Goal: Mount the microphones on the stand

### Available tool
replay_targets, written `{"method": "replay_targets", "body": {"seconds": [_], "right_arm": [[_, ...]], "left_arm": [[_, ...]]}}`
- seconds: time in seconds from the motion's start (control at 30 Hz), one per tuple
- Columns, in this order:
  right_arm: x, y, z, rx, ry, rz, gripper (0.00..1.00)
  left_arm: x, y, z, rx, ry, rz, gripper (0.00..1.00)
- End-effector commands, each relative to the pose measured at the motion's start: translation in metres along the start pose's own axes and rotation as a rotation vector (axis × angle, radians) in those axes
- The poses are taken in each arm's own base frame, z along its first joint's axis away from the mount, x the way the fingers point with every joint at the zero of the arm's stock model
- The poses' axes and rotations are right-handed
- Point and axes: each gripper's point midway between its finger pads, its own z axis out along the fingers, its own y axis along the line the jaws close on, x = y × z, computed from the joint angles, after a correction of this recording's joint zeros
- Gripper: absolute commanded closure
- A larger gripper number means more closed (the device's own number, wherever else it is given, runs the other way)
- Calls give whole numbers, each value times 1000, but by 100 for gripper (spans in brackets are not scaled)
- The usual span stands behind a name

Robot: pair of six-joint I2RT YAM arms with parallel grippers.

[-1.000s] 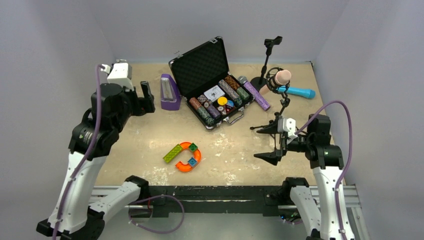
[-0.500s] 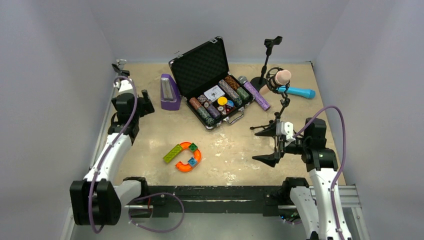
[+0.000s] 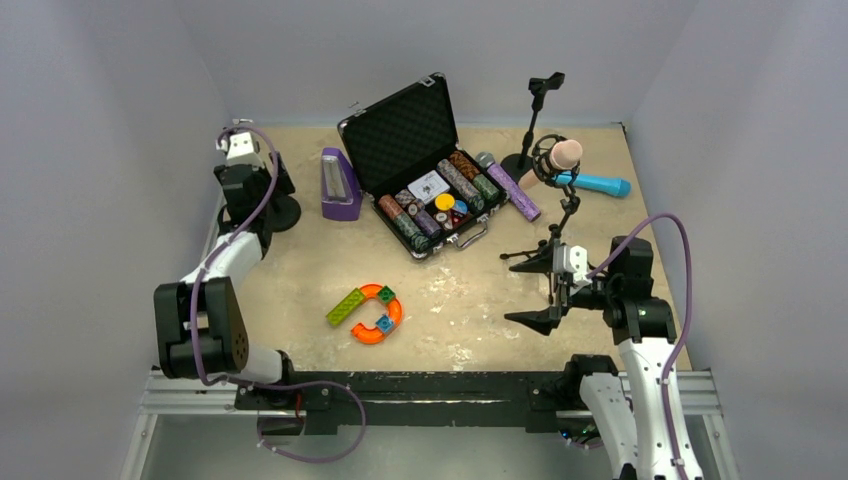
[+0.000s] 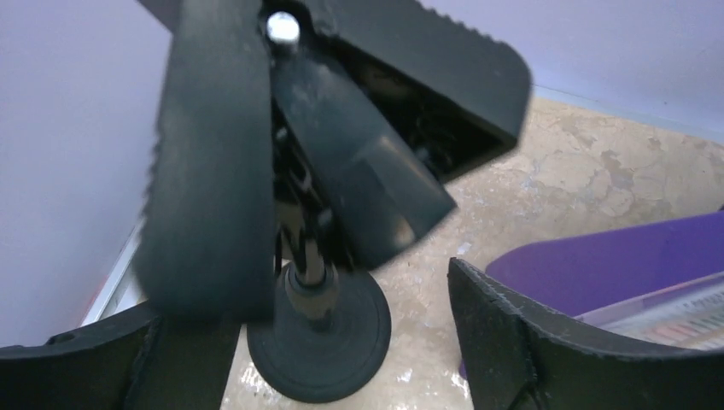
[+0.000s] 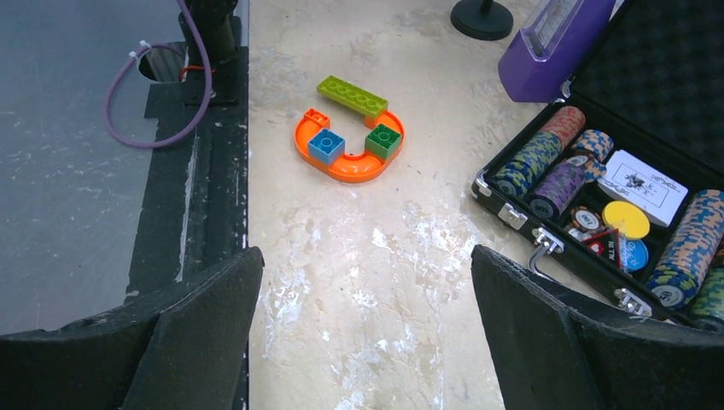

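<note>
A small black stand [image 4: 320, 337] with a round base and a clip on top rises between the fingers of my left gripper [image 4: 329, 363]. The jaws are open on either side of its pole, and the right finger stands apart from it. From above, this stand [image 3: 283, 212] is at the far left, under the left gripper [image 3: 265, 195]. A pink microphone [image 3: 562, 154] sits in the clip of a second stand. The purple microphone [image 3: 510, 186] and the cyan one [image 3: 600, 184] lie on the table. My right gripper [image 3: 540, 288] hovers open over bare table [image 5: 363, 282].
An open black case [image 3: 415, 130] of poker chips stands mid-back, with a purple metronome box [image 3: 339, 186] to its left. A tall empty stand [image 3: 538, 100] is behind the microphones. An orange curved toy with bricks [image 3: 368, 312] lies near the front.
The left arm has stretched out low to the back left and its gripper has come down over the small stand. The right arm has barely moved.
</note>
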Motion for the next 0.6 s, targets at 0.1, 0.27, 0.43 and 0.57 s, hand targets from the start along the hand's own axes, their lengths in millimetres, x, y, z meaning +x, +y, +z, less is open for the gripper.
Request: {"method": "replay_targets", "body": {"seconds": [0.1,0.27,0.43,0.57], "right_arm": [[-6,-2,0,-5,-9,-26,4],[-5,-3,0,-4,-6,-19,4],[-5,-3,0,-3,-6,-21,4],[-6,-2,-1,-4,-8,-26,4]], "left_arm": [[-41,-19,20,122,-99,68,39],[-38,-17,22,121,-95,127,77],[-57,-23,9,163,-148,217,100],[-85,-30,-19,200,-220,263,100]]}}
